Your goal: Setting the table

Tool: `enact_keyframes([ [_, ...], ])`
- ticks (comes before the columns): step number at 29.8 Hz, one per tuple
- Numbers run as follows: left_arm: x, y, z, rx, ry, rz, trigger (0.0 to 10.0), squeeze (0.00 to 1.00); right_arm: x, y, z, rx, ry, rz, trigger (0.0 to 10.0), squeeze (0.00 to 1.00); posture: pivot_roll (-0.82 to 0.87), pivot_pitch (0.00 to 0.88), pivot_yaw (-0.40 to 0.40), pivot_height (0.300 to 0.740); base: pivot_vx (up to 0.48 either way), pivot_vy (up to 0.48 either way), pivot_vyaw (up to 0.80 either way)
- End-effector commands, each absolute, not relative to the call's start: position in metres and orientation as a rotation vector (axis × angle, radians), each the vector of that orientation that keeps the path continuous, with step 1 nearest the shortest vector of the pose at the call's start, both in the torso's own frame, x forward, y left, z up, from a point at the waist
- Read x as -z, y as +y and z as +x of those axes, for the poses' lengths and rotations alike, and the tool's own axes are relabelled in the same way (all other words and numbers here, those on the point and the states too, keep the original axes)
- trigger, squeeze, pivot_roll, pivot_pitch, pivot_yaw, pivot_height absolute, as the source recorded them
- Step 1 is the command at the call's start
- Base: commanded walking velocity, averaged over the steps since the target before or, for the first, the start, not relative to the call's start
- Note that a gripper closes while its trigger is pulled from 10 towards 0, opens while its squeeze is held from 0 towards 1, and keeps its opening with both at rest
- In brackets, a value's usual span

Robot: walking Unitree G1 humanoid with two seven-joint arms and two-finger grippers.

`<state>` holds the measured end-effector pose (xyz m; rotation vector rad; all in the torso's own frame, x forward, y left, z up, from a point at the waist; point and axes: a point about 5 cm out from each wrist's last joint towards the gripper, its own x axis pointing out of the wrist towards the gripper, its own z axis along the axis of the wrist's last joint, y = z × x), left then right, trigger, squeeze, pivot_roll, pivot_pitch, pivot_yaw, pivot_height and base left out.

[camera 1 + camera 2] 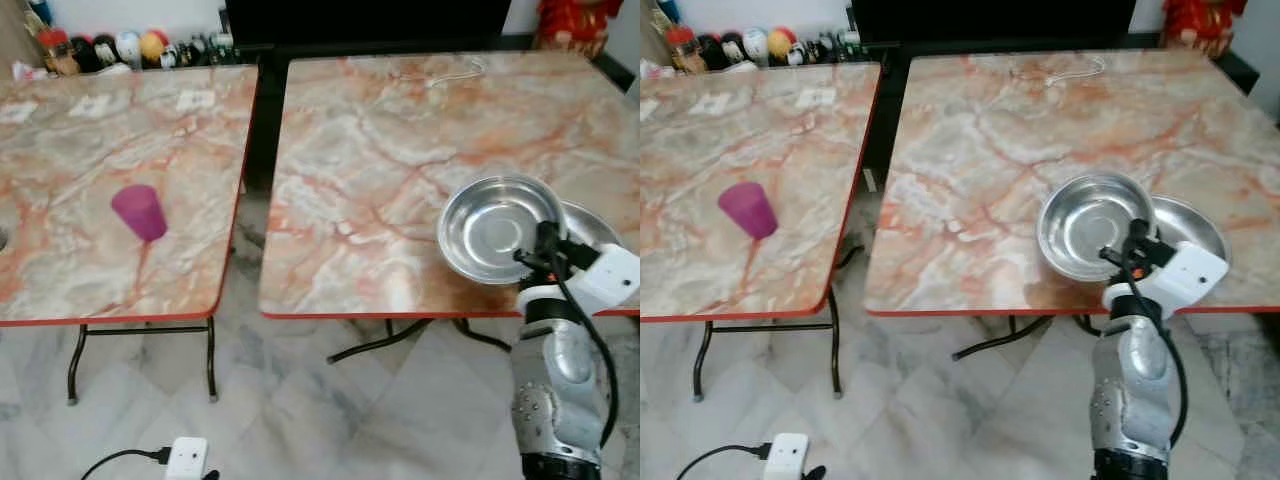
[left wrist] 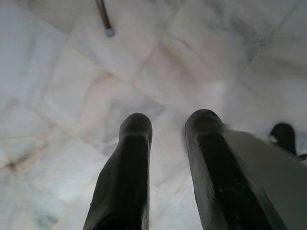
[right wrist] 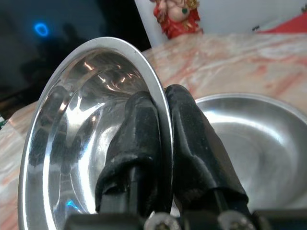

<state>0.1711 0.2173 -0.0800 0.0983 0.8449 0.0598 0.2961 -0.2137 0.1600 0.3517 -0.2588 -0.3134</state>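
Right tool [image 3: 163, 139] pinches tilted steel bowl [image 1: 495, 225] rim above table [image 1: 380, 150]

Readable text: none can be made out.
White cards [image 1: 196, 99]: lying on the left marble table [image 1: 60, 260], far side from the pink cup [image 1: 139, 211]; any print is too small to read.
Steel bowls [image 1: 497, 226]: no brand or marks visible.
Left gripper's white housing: no legible label.
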Motion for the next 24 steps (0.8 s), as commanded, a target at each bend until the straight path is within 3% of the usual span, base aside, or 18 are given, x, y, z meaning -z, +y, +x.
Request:
enact_keyframes([
  [1, 0.083, 0.222, 0.163, -0.075, 0.875, 0.106, 10.0, 0.0, -0.164, -0.207, 0.299, 0.29, -0.272, 0.352, 10.0, 0.0, -0.08, 0.11, 0.026, 0.74, 0.0, 0.0, 0.0],
  [8, 0.08, 0.225, 0.168, -0.079, 0.858, 0.095, 10.0, 0.0, -0.163, -0.215, 0.299, 0.34, -0.271, 0.355, 10.0, 0.0, -0.09, 0.112, 0.029, 0.74, 0.0, 0.0, 0.0],
  [24, 0.079, 0.224, 0.17, -0.071, 0.855, 0.09, 10.0, 0.0, -0.16, -0.235, 0.339, 0.504, -0.186, 0.635, 10.0, 0.0, -0.08, 0.111, 0.042, 0.74, 0.0, 0.0, 0.0],
])
